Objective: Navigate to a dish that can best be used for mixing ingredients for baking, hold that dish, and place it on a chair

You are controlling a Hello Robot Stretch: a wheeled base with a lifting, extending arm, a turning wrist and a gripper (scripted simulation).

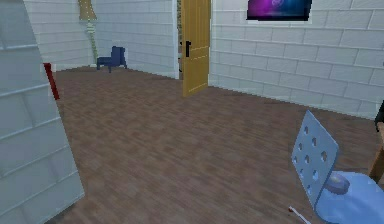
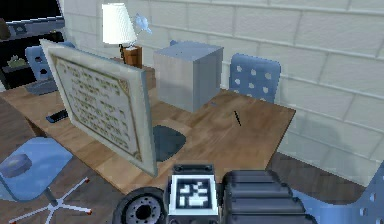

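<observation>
Behind wooden desk (image 2: 250, 135), perforated blue chair (image 2: 254, 76)

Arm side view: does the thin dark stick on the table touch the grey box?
Apart. The arm side view shows bare tabletop between the thin dark stick and the grey box.

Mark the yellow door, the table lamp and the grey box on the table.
yellow door (image 1: 196, 45): forward view, middle of the door leaf.
table lamp (image 2: 118, 22): arm side view, on the white shade.
grey box (image 2: 178, 80): arm side view, front face.
</observation>
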